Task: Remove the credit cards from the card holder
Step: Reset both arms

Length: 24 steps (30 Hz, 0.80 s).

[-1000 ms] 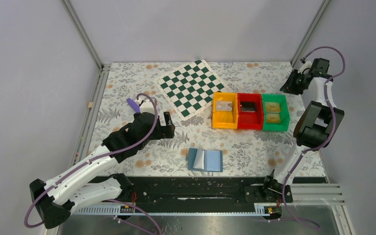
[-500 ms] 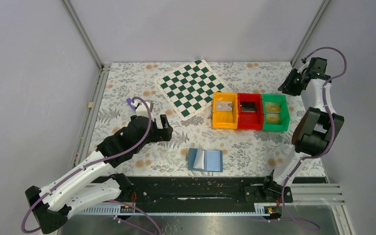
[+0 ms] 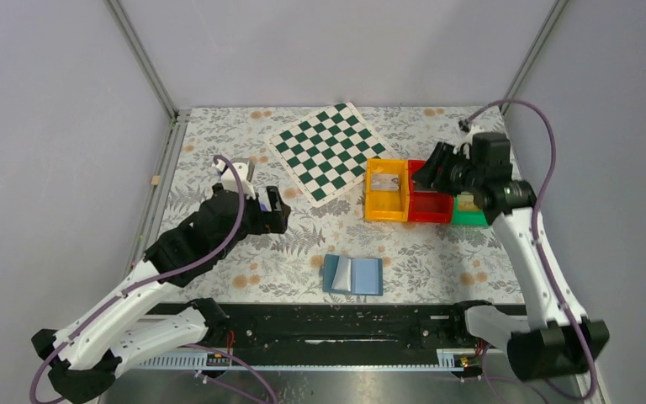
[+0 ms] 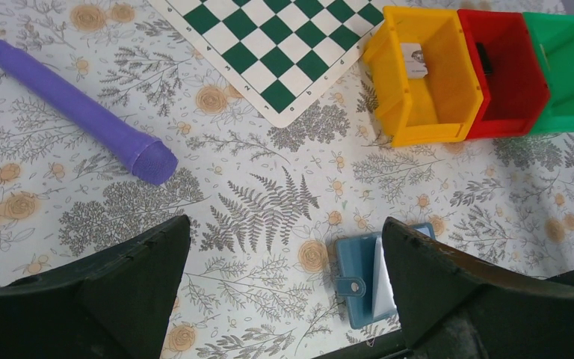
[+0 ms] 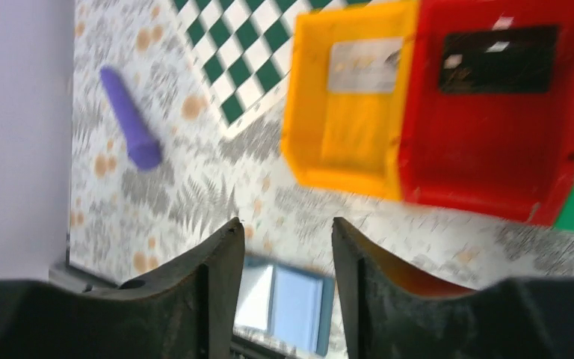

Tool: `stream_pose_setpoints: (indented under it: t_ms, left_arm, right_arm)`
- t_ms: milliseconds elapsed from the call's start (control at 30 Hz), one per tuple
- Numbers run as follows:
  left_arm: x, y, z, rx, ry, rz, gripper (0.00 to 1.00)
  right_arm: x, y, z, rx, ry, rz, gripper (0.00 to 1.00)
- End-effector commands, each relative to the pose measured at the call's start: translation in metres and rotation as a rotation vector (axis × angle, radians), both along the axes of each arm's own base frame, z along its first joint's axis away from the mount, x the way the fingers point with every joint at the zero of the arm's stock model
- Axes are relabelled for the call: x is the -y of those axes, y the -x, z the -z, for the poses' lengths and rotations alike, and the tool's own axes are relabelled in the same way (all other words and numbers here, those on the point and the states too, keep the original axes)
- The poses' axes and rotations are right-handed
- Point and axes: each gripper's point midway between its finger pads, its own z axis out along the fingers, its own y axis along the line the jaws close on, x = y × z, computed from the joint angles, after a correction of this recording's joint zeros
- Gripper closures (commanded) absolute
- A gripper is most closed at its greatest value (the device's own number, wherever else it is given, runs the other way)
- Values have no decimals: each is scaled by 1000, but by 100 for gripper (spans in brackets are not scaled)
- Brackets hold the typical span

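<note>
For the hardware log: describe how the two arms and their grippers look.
The left arm and right arm have white links, black joints and a looping purple cable each. The left gripper and right gripper have broad matte-black wedge-shaped fingers.

the flat blue folding wallet (image 3: 352, 275) lies opened out near the front edge, pale whitish inner panel facing up. of the thin yellow-gold plastic cards (image 3: 466, 202) i see only a sliver, well apart from it.

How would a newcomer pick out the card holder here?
Find the row of three coloured bins on the floral table. Towards the near edge from the yellow bin lies the card holder, touching nothing. It is the only flat blue thing, open with a pale inner panel.
</note>
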Motion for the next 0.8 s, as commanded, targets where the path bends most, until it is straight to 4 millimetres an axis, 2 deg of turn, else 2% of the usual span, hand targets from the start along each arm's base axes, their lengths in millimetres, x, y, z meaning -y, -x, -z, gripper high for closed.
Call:
stream_pose_setpoints:
  t_ms: [0,100,133,200,233,300,467,600,767]
  left_arm:
    - [3,6,-9,27,25,52,1]
    - [10,17,-9,8,75,104,1]
    - [11,20,-9,8,97,115,1]
    - [14,24,-1,6,122,135,1]
    - [14,26,9,-6,129,136,1]
    - [16,31,16,-22,162,144,1]
    - [21,47,20,-39,211,214,1]
    - [12,51,15,-25,206,201,1]
    - [-10,51,9,25,190,132,1]
  right_arm:
    - [-22,54,0,-1,-58,-14,40]
    - [-27,90,6,22,-63,-55,28]
    - [-28,102,16,14,-65,-69,24]
    - [-27,122,24,32,-71,-95,2]
    - [-24,131,30,32,-65,-90,1]
    - [-20,148,40,31,-56,-94,1]
    - [-22,172,47,131,-91,-138,1]
    - [-24,180,35,237,-126,-153,1]
    - [-20,184,23,327,-119,-148,1]
